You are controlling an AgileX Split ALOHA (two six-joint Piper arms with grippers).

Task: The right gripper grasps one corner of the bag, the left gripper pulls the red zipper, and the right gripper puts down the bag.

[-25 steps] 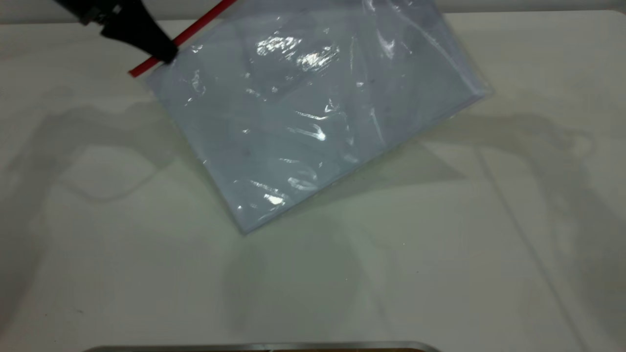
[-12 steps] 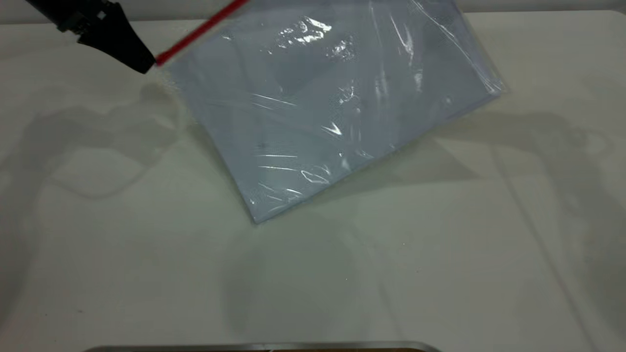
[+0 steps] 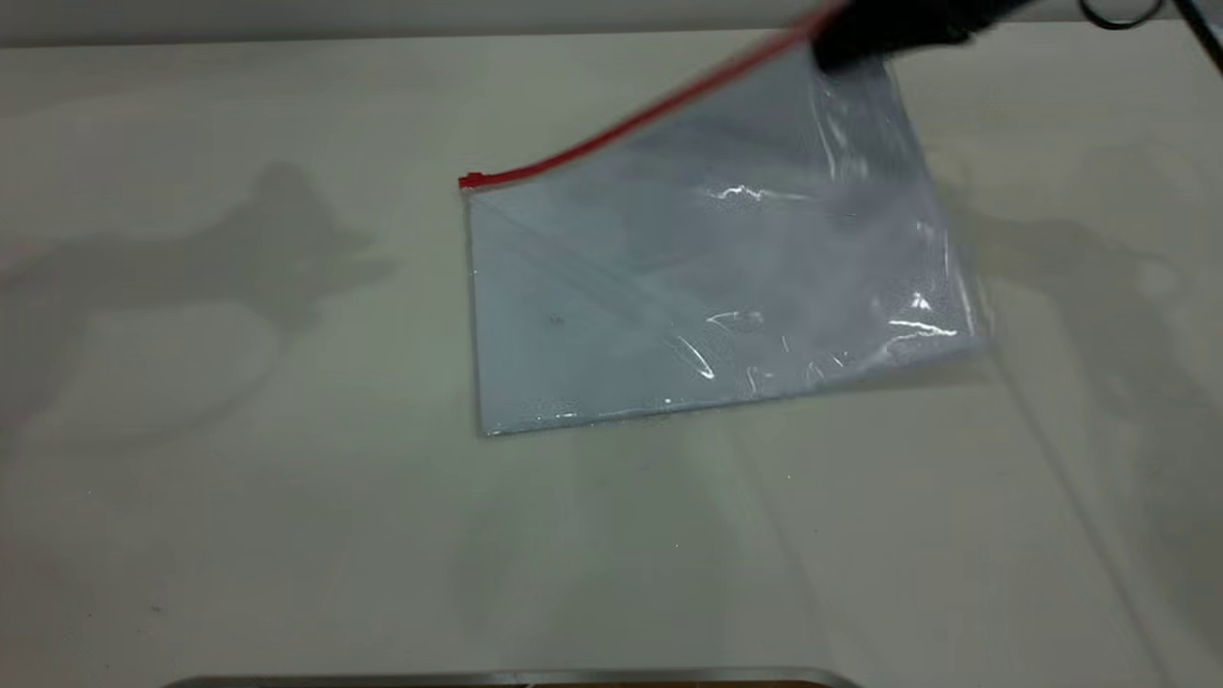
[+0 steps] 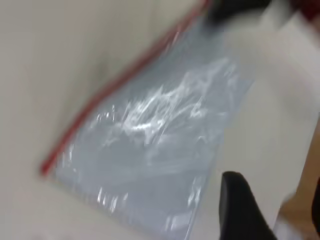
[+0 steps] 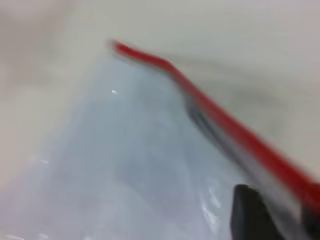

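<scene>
I was on the last step: putting down the flat, clear, pale blue plastic bag [image 3: 707, 287]. My black right gripper [image 3: 865, 43] was letting go of the far corner by the thin red zipper [image 3: 631, 129], I think. That corner hung up; the rest lay on the pale bench [image 3: 239, 497]. Next, I should draw the right gripper away. My black left gripper [image 4: 242, 210] was rising quickly; I cannot tell its fingers.

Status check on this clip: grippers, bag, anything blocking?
Right gripper letting go of bag corner, upper right. Left gripper out of exterior view. Bag mostly down on table, red zipper edge raised. Nothing blocking.
</scene>
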